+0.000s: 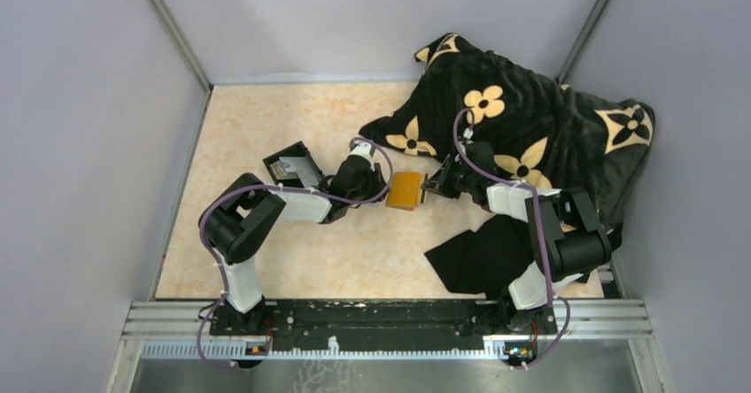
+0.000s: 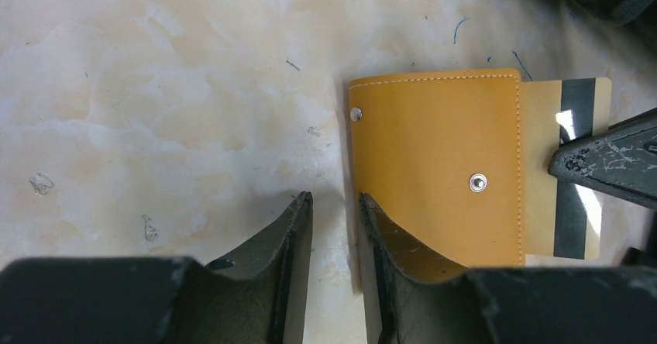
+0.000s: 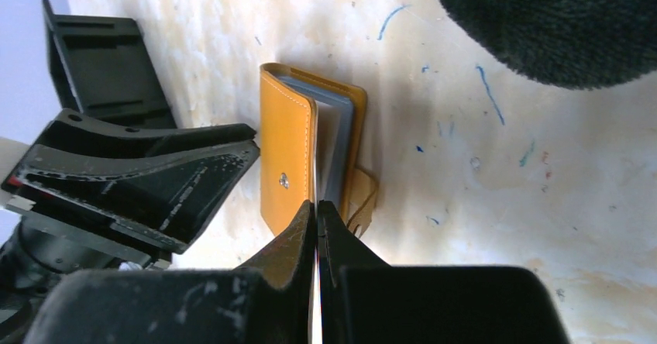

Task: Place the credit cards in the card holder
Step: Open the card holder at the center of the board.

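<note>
Right pincer (image 3: 318, 228) is clamped on the golden-tan plastic card (image 2: 540, 127), half inside the flat orange-tan leather-like card holder (image 2: 434, 158) on the tabletop (image 2: 155, 88), so keep it level, pushing toward 9 o'clock against the slightly parted left pincer (image 2: 335, 198).

Plain lilac-grey walls (image 1: 80, 101) box it in on three sides, with metal posts (image 1: 173, 26) in the back corners. The tabletop (image 1: 266, 119) is cream marble-look, scuffed and flecked. An aluminium rail (image 1: 390, 318) runs along the near edge. Soft, even light.

Bright, even light; glare streaks the credit card (image 2: 538, 127); near foreground blurred.
</note>
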Available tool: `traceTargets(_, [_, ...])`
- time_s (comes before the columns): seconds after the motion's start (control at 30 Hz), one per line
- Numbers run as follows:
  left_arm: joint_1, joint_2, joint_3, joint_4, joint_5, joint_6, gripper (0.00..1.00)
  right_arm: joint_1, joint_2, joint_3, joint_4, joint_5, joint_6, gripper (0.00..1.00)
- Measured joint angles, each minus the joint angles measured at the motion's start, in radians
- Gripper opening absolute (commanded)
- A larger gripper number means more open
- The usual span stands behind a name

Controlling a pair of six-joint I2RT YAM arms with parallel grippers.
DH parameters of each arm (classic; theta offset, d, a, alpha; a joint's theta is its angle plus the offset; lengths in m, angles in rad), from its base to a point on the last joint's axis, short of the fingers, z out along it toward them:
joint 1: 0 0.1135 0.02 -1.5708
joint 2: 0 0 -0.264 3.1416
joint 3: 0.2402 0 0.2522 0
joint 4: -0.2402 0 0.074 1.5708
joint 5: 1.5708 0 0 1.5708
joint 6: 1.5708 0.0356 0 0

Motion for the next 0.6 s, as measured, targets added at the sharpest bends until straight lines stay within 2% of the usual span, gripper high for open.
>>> traceTargets(0.6, [0.000,0.000,-0.003,0.003,0.028,-0.003,0.34,0.000,0.000,-0.008,0.061,-0.045,0.040,0.00])
